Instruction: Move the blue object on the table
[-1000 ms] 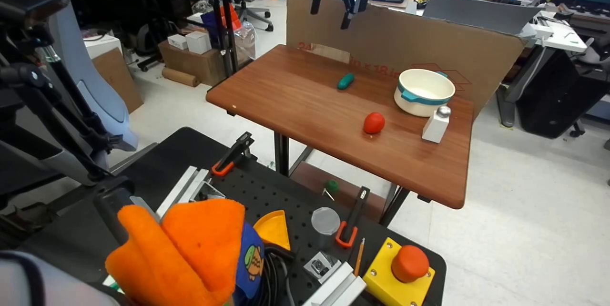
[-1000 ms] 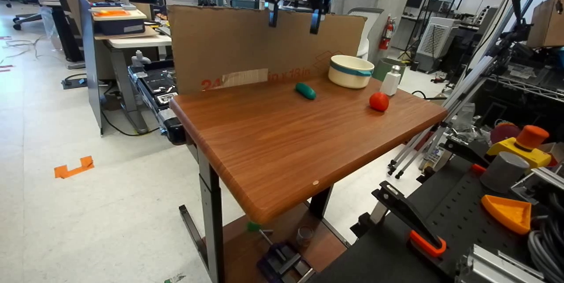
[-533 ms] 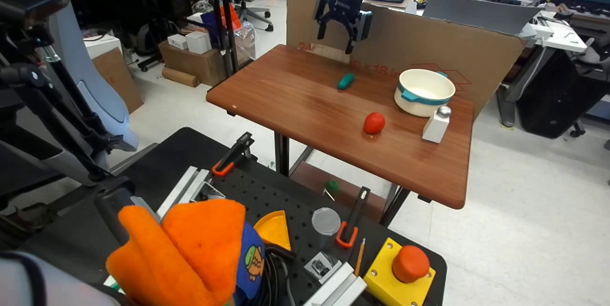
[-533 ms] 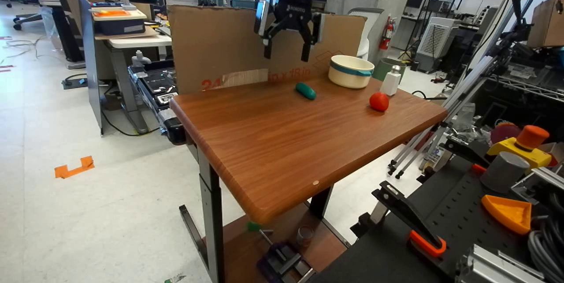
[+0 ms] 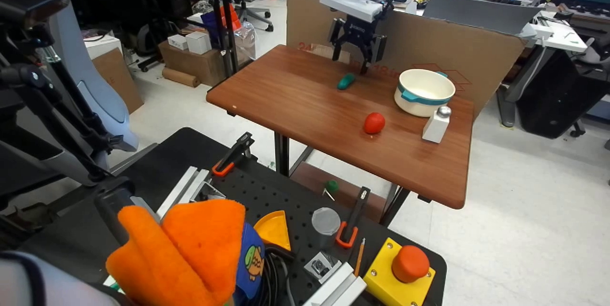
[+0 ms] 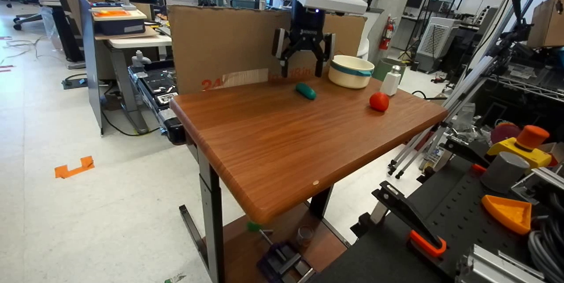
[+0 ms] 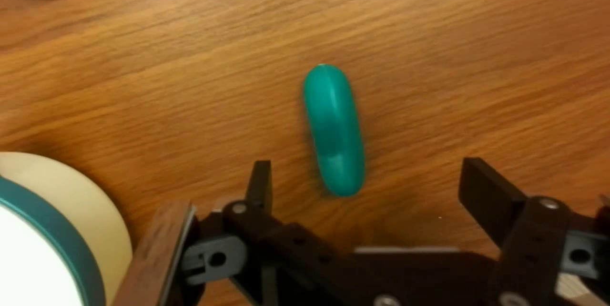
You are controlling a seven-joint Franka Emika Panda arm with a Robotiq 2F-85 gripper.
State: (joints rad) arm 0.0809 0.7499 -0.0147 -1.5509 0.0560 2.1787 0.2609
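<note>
So the blue object lies on the table around 11 o'clock from the gripper, which is spread wide, nothing in it, and imo it's light, stiff and slick, so pinch across the middle.

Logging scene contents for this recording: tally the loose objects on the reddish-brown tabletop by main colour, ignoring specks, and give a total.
Teal: 1 (the blue object of the task)
Red: 1 (round object)
Cream: 1 (teal-banded pot)
White: 1 (shaker)
Total: 4
</note>
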